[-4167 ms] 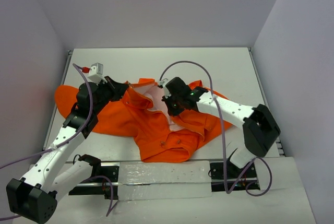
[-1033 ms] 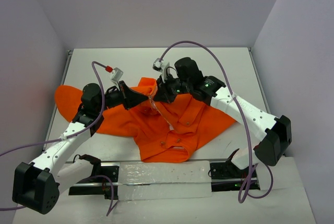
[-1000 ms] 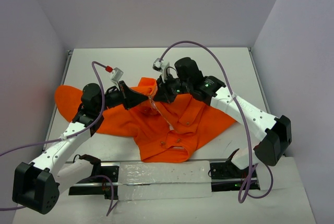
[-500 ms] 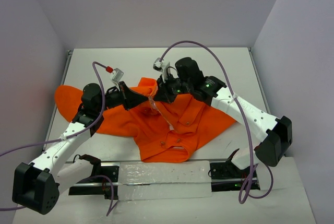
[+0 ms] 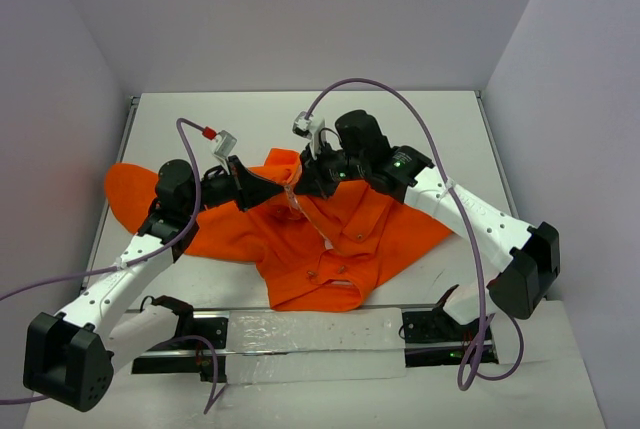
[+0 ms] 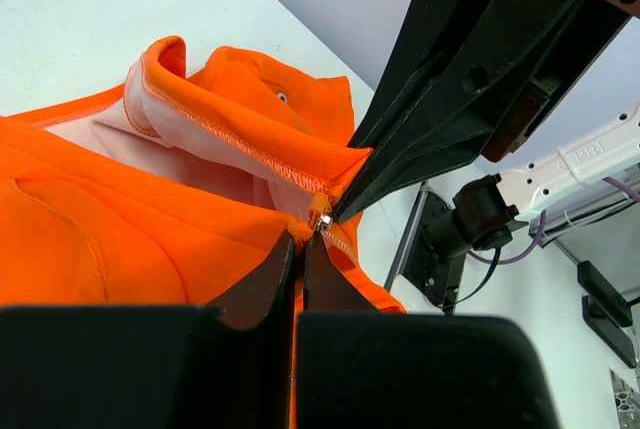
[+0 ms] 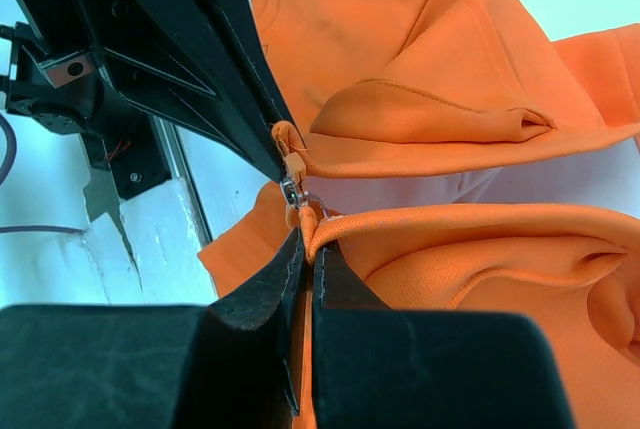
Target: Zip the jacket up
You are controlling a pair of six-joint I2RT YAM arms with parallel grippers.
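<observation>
The orange jacket [image 5: 330, 239] lies spread on the white table, pale lining showing at the collar. Both grippers meet above its upper front, at the collar. My left gripper [image 5: 283, 187] is shut on the jacket's front edge right beside the silver zipper slider [image 6: 322, 221]; in the left wrist view [image 6: 300, 239] orange fabric is pinched between its pads. My right gripper [image 5: 298, 184] is shut on the slider's pull. The two sets of fingertips almost touch. Zipper teeth [image 6: 342, 245] run down from the slider.
The jacket's sleeve [image 5: 130, 189] lies at the left near the table's left edge. A metal rail [image 5: 300, 334] with clear plastic runs along the near edge between the arm bases. Grey walls enclose the table [image 5: 440, 119] on three sides.
Since four seconds ago both grippers have come together at the collar and the front now lies closed over the lining. In the last second nothing has visibly moved.
</observation>
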